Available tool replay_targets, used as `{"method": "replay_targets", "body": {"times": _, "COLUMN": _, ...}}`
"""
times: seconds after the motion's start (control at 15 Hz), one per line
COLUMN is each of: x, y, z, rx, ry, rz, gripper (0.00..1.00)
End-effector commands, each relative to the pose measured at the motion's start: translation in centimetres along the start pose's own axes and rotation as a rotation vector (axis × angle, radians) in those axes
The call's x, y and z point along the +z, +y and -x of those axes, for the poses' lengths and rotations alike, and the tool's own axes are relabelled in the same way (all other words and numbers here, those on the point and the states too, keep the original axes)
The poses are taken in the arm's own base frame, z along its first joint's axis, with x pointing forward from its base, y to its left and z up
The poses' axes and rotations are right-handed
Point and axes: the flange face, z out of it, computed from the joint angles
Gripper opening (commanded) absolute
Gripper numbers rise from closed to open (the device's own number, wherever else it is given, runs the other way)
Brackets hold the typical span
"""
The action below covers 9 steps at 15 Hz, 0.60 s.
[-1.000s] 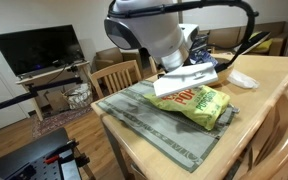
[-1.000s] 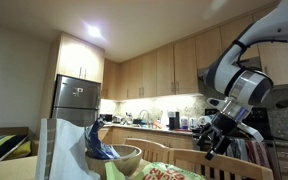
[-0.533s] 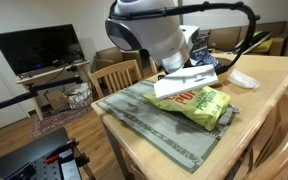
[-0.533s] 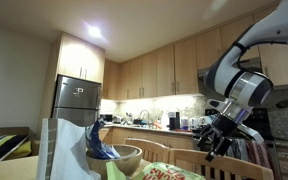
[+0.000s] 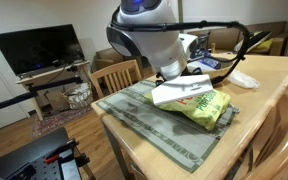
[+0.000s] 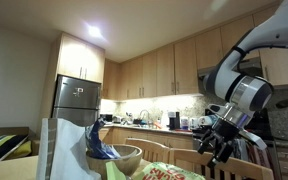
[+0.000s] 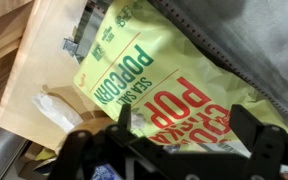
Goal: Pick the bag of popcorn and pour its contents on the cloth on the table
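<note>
The cloth [image 5: 149, 128] lies flat on the table [image 5: 266, 82]

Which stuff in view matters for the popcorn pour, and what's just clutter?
For the job: bag of popcorn; cloth under it; table; gripper, open over the bag.
Lying about: TV; chair; white item beyond the bag; bowl; fridge.

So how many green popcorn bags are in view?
1: the bag of popcorn lies on the cloth under the open gripper; the arm could hide others.
</note>
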Motion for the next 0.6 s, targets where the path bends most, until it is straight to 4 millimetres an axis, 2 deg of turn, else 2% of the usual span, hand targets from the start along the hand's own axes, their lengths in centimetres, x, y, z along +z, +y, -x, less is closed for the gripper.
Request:
{"method": "replay_targets", "body": {"times": 0.0, "x": 1.7, "y": -1.1, "z": 0.6, "rx": 0.002, "ry": 0.006, "rz": -0.031, "gripper": 1.00}}
{"method": "replay_targets", "body": {"times": 0.53, "x": 5.4, "y": -3.9, "z": 2.7, "rx": -0.060, "ry": -0.013, "rz": -0.101, "gripper": 1.00}}
